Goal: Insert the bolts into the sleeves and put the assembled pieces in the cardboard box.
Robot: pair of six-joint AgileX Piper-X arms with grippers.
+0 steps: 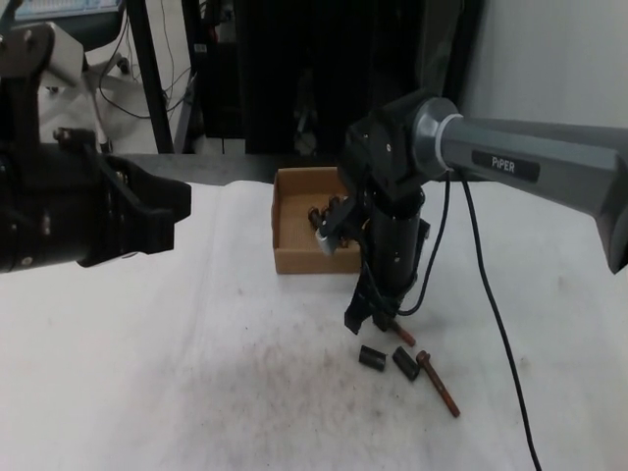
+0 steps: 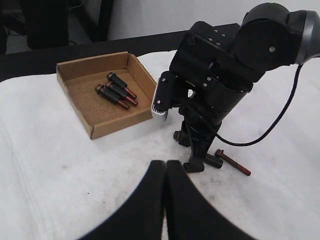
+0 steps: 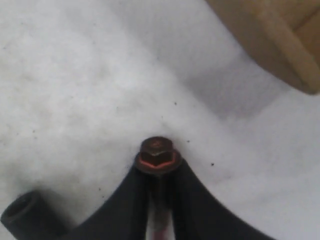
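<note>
The right gripper (image 3: pixel 160 176) pointed down at the cloth-covered table (image 1: pixel 147 373), its two dark fingers narrowed onto the shank of a bolt (image 3: pixel 159 154) just under the head. That head was a flanged hexagon, dull and rusty brown, and seemed to sit at or just above the cloth. Close beside the fingers lay a sleeve (image 3: pixel 24 219), a short matte black tube with one open end showing. A second sleeve (image 1: pixel 405 363) lay just beside it near the middle of the table, and the head of a spare bolt (image 1: pixel 439 383) sat against that one, its long reddish shank angled toward the near edge. Farther off, toward the far edge, stood the cardboard box (image 2: pixel 122 122), shallow and open-topped with a flat floor, holding three assembled pieces (image 2: pixel 116 92) side by side. The left gripper (image 2: pixel 166 167) hung over the left part of the table, well apart from the parts, its smooth black fingers pressed together on nothing. The step in hand looked like the pick-up of the next bolt. The next move would likely call for lifting it clear, having the left gripper open and steady a sleeve, and lining the shank up squarely with the bore. The white cloth looked soft and fuzzy, so the light sleeves might shift if nudged.
</note>
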